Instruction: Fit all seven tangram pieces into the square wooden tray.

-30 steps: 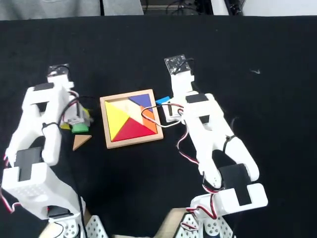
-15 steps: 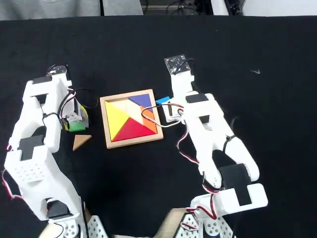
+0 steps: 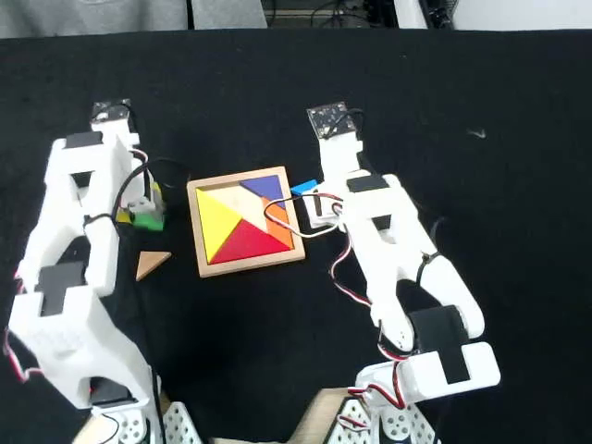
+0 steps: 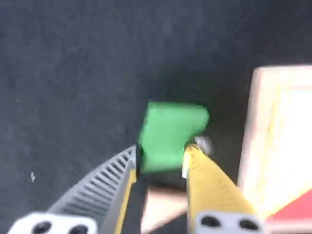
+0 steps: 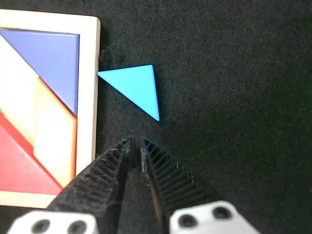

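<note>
The square wooden tray (image 3: 196, 192) lies mid-table with yellow, red, blue, orange and pale pieces inside. My left gripper (image 4: 161, 150) is shut on a green piece (image 4: 170, 132), held just left of the tray (image 4: 258, 126); from above the green piece (image 3: 146, 220) sits at the gripper (image 3: 143, 205). A tan triangle (image 3: 151, 264) lies on the cloth nearer the arm bases. My right gripper (image 5: 135, 144) is shut and holds nothing, a short way from a cyan triangle (image 5: 134, 87) that lies against the tray's right rim (image 5: 94, 97). From above, the cyan triangle (image 3: 303, 187) shows beside that arm.
Black cloth covers the table. Both white arms stretch from the near edge, with loose wires by the tray's right side (image 3: 282, 217). Wide bare cloth spreads to the far side and the right.
The left arm has shifted toward the far side of the table with the green piece in its grip. The right arm, the tray and the loose triangles have stayed put.
</note>
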`<state>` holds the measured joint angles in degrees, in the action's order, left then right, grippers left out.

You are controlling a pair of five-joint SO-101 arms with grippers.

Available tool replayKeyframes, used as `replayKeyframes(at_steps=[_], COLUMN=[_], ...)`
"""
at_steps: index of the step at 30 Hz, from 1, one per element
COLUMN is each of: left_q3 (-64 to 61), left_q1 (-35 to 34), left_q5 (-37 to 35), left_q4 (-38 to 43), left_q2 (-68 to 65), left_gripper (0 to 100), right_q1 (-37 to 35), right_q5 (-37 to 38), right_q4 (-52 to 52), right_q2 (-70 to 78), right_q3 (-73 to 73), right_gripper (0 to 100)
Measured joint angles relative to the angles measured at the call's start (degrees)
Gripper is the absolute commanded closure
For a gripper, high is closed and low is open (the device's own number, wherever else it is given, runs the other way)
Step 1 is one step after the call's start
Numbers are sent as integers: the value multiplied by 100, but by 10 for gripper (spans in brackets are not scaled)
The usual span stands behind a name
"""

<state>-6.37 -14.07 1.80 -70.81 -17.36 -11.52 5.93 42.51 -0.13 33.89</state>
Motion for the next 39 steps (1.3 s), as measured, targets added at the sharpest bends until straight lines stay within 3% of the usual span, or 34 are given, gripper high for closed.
replayKeyframes(at_steps=[10,20,24,39], left_q3=[-396,-448,-651,-325], left_q1=[281,211,237,62], left_q5=[0,176,220,220], left_q4=[-9,545,932,1090], left_q2=[501,501,484,-369], left_gripper=[844,842,748,752], right_q1=[0,0,0,0], right_q5=[0,0,0,0], right_q4=[0,0,0,0], right_q2=[0,0,0,0], right_q3=[0,0,0,0], right_gripper=[987,987,987,987])
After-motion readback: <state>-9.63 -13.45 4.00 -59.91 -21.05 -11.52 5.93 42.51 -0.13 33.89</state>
